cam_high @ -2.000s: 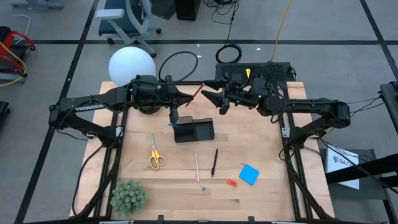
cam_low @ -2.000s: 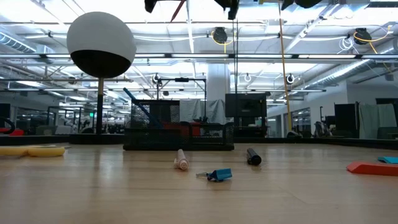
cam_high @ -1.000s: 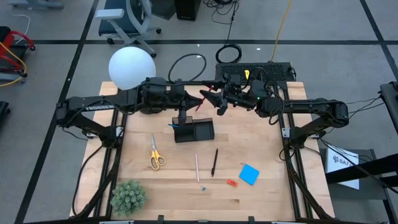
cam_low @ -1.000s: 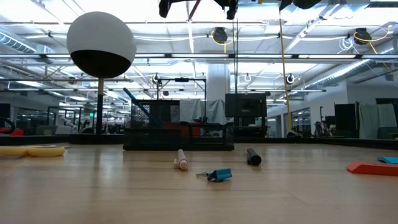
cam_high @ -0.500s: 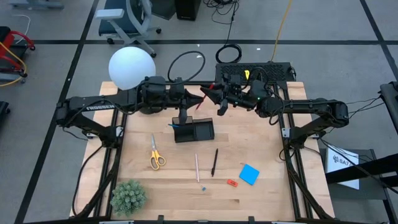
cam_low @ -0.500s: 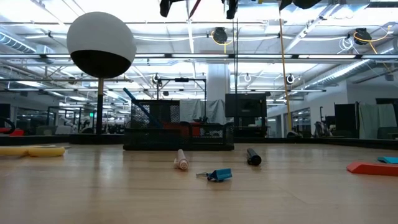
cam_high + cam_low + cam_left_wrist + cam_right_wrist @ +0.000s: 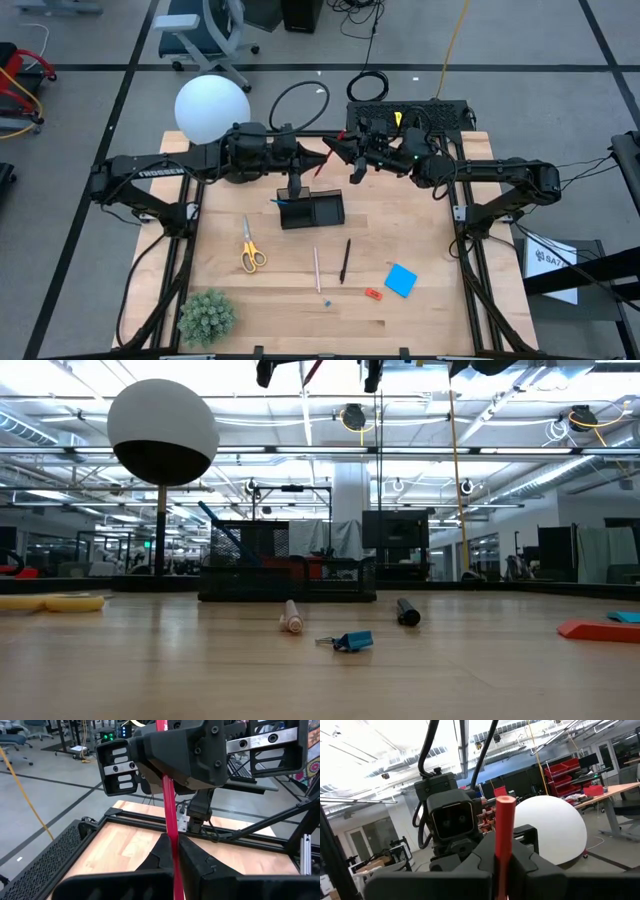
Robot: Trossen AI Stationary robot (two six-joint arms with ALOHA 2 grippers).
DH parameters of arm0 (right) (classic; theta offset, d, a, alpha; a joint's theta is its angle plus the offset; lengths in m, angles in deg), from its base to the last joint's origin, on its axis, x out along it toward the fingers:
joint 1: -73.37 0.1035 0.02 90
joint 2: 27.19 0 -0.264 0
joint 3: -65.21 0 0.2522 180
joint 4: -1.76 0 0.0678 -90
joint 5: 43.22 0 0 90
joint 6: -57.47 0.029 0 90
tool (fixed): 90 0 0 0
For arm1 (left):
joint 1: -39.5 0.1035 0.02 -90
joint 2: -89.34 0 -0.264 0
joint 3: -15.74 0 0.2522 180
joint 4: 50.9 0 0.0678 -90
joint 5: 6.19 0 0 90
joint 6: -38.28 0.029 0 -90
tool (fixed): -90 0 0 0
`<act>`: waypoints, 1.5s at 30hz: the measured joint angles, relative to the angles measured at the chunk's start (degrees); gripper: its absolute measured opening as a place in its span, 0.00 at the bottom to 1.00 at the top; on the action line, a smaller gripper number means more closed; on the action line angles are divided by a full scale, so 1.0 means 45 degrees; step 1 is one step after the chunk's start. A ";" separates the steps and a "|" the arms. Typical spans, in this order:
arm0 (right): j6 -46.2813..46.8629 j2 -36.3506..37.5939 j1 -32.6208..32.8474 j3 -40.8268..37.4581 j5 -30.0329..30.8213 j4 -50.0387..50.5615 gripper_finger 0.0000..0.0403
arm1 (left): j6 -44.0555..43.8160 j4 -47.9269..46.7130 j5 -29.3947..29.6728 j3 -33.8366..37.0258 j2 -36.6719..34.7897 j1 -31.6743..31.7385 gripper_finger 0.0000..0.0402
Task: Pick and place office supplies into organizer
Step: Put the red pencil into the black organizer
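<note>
While both arms meet high above the back of the light wooden desk (image 7: 420,225), a thin red pen (image 7: 321,167) spans the small gap between the two tools. The left tool (image 7: 312,160) has its fingers pressed together around the middle of the pen; in the left wrist view the red shaft (image 7: 170,827) runs up from between those dark fingers into the facing tool. The right tool (image 7: 340,152), directly opposite and nearly touching the left one, also pinches the pen: the right wrist view shows the blunt red end (image 7: 503,832) standing up between its own closed fingers, with the left arm's wrist camera just beyond.

Below the two tools, toward the front of the desk, sits the small black rectangular organizer (image 7: 312,210) with divided compartments; a thin blue pen (image 7: 281,200) leans out of its end on the left tool's side. Farther forward lie the yellow-handled scissors (image 7: 249,246), a pale pencil (image 7: 317,269), a black pen (image 7: 344,260), a blue square note pad (image 7: 401,280) and a tiny red-orange piece (image 7: 373,294), all well apart from the organizer.

Beside the left arm stands a white globe lamp (image 7: 211,108).
</note>
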 joint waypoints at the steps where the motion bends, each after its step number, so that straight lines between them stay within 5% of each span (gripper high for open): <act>1: 0.0042 0.0000 0.0005 0.0000 0.0000 0.0004 0.02 | 0.0001 0.0001 -0.0007 0.0001 0.0000 0.0007 0.00; 26: 0.0526 0.0000 0.0005 -0.0005 -0.0009 0.0092 0.02 | -0.1263 -0.0002 -0.0105 0.0000 -0.0016 0.0105 0.38; 45: 0.0776 0.0000 -0.0218 -0.0010 -0.0285 0.0695 0.02 | -0.1339 -0.0189 0.0002 -0.0005 -0.1808 0.0085 0.41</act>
